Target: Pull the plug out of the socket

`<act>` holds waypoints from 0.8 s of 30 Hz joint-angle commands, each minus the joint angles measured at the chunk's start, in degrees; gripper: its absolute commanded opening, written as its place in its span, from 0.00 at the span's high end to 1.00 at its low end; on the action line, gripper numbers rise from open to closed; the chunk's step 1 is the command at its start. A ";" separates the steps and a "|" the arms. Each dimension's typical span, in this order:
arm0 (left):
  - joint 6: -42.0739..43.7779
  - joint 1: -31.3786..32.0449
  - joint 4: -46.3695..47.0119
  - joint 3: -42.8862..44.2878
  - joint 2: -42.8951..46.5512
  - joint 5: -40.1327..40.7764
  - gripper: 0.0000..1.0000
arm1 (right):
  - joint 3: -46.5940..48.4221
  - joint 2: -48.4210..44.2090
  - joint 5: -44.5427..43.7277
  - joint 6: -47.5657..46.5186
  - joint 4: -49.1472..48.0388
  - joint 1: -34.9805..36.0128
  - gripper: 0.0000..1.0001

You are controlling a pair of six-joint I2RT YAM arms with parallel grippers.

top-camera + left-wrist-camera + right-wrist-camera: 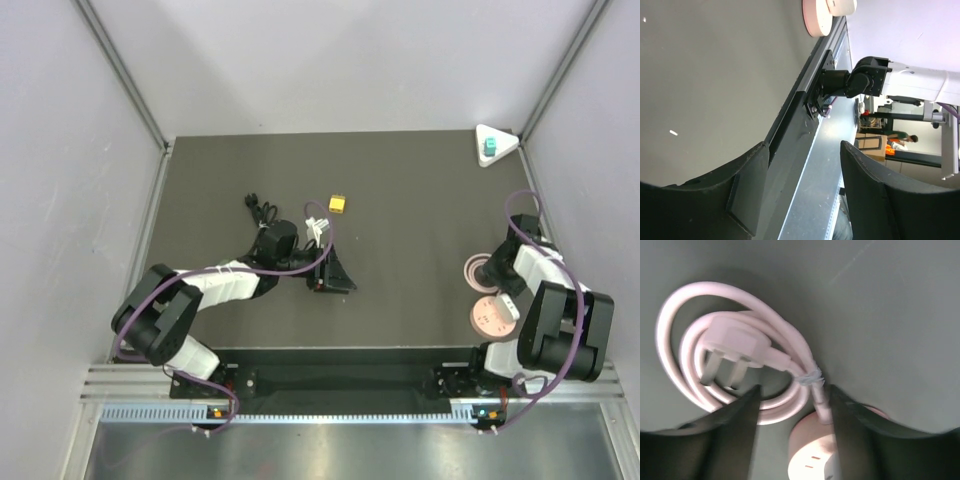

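Observation:
The white plug sits on the round pink socket at the table's front right. My left gripper [334, 279] is open and empty, low over the middle of the table, far from the socket; in its wrist view [805, 172] nothing is between the fingers. My right gripper [495, 287] is reaching down near the front right, close beside the socket. Its wrist view [792, 402] shows it open over a coiled pink cable [685, 365] and the round pink socket [815, 450].
A small yellow cube [339, 204] and a black cable [262, 211] lie at the mid-left. A small white piece [317, 228] lies by the left wrist. The pink socket and its coiled cable lie at the front right. Grey walls close three sides; a metal rail [805, 165] runs along the front edge.

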State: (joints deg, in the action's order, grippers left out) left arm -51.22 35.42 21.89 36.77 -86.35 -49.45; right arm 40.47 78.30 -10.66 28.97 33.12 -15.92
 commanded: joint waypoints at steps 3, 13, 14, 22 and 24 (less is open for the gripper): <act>-0.20 0.00 4.05 2.95 -0.58 -2.32 0.37 | -0.56 -0.43 4.67 -2.42 -5.26 1.76 0.55; 0.77 0.00 2.46 1.28 0.92 0.50 0.37 | -0.48 2.29 4.59 -0.85 -7.20 20.39 0.86; 0.60 0.00 2.46 1.11 0.92 0.84 0.37 | -0.39 2.47 4.24 -0.24 -6.94 21.54 0.86; 0.07 1.05 2.46 2.95 -1.10 1.55 0.37 | 1.37 -1.92 8.79 -2.16 -3.34 22.78 0.71; 0.86 2.10 1.84 5.05 -3.02 2.16 0.37 | 2.42 -3.58 9.34 -2.34 -2.02 22.78 0.56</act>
State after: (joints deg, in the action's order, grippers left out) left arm -51.27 36.07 22.26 38.35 -87.39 -47.99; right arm 39.88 78.22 -5.41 27.57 28.12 5.93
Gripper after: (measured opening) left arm 0.634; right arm 0.370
